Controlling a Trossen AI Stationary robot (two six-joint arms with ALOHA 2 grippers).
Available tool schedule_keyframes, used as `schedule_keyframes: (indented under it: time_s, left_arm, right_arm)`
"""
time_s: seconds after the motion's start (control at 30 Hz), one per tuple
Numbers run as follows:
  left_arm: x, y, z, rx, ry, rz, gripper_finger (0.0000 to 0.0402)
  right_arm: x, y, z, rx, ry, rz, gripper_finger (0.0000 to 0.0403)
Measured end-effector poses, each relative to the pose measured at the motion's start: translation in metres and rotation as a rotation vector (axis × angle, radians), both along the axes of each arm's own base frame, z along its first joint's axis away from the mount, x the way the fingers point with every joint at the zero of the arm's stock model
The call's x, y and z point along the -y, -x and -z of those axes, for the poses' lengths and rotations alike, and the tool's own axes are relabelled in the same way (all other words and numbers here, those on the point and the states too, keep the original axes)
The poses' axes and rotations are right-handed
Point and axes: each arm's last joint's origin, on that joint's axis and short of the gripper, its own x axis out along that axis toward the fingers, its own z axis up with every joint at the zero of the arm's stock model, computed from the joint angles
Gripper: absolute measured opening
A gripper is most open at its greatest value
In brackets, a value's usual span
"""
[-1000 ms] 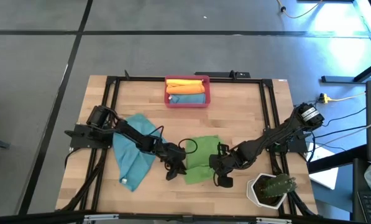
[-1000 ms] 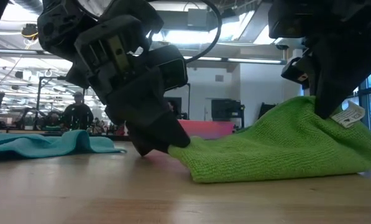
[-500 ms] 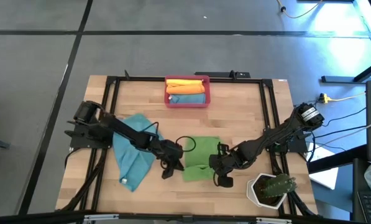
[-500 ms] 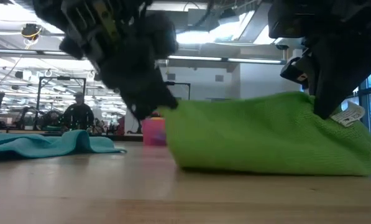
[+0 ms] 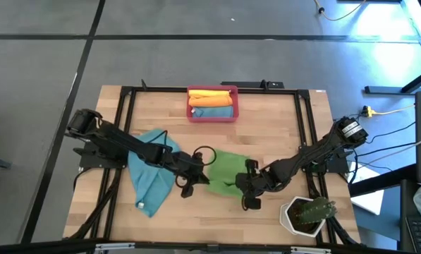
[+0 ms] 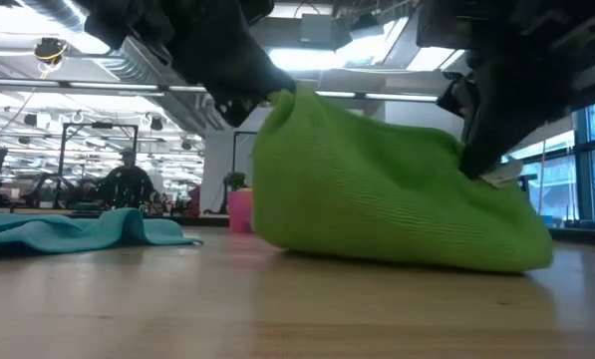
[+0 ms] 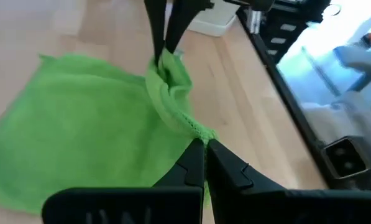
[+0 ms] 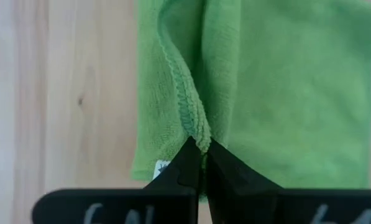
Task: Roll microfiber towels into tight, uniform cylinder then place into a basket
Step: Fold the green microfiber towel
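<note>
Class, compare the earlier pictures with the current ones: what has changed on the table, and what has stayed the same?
The left claw closed on the near-left edge of the green towel and lifted it up and back toward the basket, folding it. The right claw stayed shut on the towel's other near corner. The teal towel, the plant pot and the rolled towels in the basket did not move.

- Five microfiber towels: one green towel (image 5: 223,172) mid-table, one teal towel (image 5: 150,176) spread flat, and one yellow towel, one orange towel (image 5: 211,95) and one blue towel (image 5: 212,111) rolled inside the basket.
- One red-pink basket (image 5: 192,116).
- One white plant pot (image 5: 288,219).
- Two arms, each with one gripper: left gripper (image 5: 199,176), right gripper (image 5: 248,185).
</note>
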Motion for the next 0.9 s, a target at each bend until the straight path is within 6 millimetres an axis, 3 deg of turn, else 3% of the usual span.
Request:
schedule_keyframes:
  time_s: [0.2,0.33,0.6,0.9]
  left_arm:
    - [-0.017,-0.002,-0.004,0.032,-0.088,-0.027,0.0000]
    - [-0.041,-0.005,-0.003,0.026,-0.179,-0.085,0.0000]
    - [-0.085,-0.007,-0.002,0.019,-0.240,-0.161,0.0000]
    - [-0.109,-0.014,0.021,-0.045,-0.229,-0.171,0.0000]
  right_arm:
    - [0.009,0.001,0.001,-0.029,0.041,0.043,0.0011]
    - [0.030,0.001,0.011,-0.066,0.065,0.105,0.0007]
    - [0.052,0.006,0.016,-0.069,0.120,0.223,0.0008]
    - [0.062,0.015,0.022,-0.083,0.155,0.327,0.0009]
